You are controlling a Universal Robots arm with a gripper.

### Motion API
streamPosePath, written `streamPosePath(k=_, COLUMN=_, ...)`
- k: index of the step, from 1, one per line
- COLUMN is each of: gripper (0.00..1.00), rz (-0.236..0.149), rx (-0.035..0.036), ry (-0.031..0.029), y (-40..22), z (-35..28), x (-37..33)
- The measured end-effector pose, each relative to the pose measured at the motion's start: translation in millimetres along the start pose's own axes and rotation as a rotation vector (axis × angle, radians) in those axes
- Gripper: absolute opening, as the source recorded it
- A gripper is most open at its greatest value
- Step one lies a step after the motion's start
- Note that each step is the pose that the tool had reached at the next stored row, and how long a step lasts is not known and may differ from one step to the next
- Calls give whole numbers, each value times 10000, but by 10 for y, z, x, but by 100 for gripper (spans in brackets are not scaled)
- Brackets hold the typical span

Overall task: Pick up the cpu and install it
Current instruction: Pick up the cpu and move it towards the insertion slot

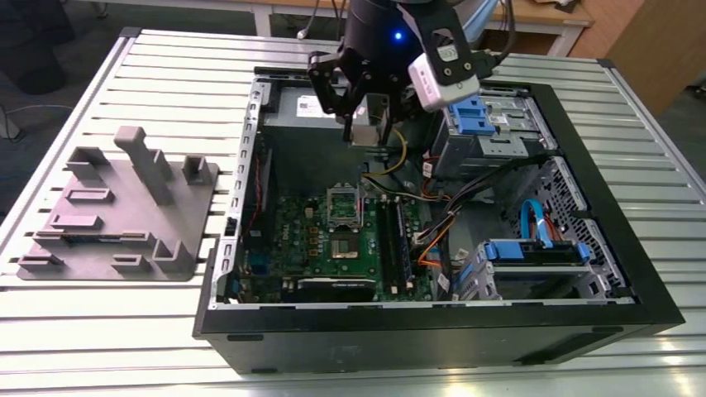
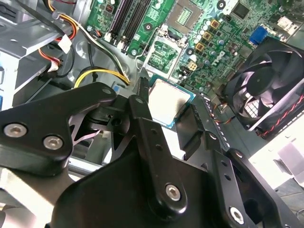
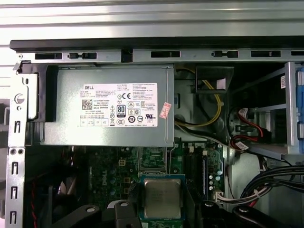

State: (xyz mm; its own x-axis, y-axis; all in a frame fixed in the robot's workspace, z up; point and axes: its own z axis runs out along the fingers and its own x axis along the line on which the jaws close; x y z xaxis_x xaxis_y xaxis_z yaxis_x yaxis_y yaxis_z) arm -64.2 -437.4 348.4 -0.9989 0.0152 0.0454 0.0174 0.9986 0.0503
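Observation:
My gripper hangs over the far end of the open computer case, above the green motherboard. It is shut on the cpu, a thin square chip with a silvery top and green rim, held flat by its edges between the black fingers. In the first wrist view the cpu sits just short of the grey power supply. Beyond it lie the raised metal socket frame and the open socket. From outside, the socket is nearer the case's front than my gripper.
A black fan stands on the case wall beside the board. Yellow and black cables run past the gripper. Blue drive bays fill the exterior view's right. A grey parts fixture rests on the slatted table at the left.

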Motion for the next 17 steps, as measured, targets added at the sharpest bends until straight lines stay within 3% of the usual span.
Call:
streamPosePath(k=5, gripper=47, rz=0, rx=1, ry=0, y=-3, z=36, x=0)
streamPosePath(k=17, gripper=47, rz=-1, rx=-4, ry=-29, y=-16, z=42, x=26)
